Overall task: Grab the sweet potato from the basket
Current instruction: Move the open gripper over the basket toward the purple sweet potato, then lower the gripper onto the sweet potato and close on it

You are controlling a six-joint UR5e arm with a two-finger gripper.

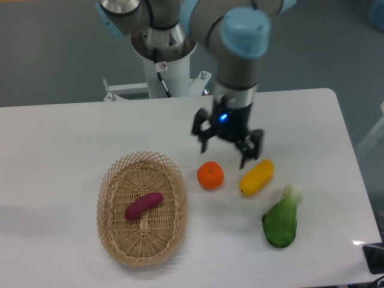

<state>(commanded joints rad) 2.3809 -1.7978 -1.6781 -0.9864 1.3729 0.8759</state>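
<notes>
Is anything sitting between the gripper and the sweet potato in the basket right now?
Nothing visible blocks it. The sweet potato lies uncovered, alone in the basket. The gripper, jaws open, hangs above the orange, which lies outside the basket.
</notes>
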